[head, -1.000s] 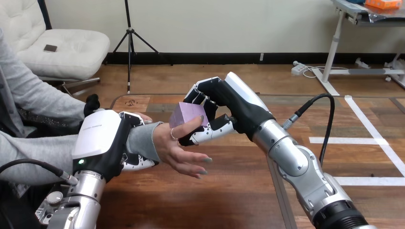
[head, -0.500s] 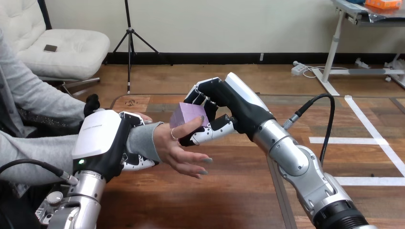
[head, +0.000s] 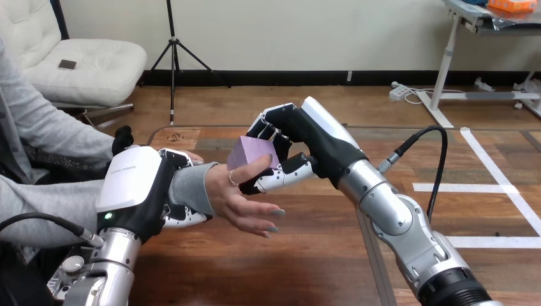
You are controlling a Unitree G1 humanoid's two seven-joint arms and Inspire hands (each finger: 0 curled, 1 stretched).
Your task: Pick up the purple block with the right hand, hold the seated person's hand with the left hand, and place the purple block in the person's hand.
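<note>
The purple block (head: 251, 153) is pinched between the fingers and thumb of my right hand (head: 295, 143), held in the air just above the person's hand (head: 239, 197). That hand lies with its back towards me over the table's middle, its thumb resting against the block's near face. My left hand (head: 143, 191) is curled round the person's wrist, over the grey sleeve, at the view's left.
The wooden table (head: 300, 255) spreads below both hands. A second hand of the person peeks out just beyond my left hand (head: 191, 155). The person's grey-sleeved arms come in from the left edge.
The person's fingers have curled up very slightly. Both of my hands and the block stay where they were.
</note>
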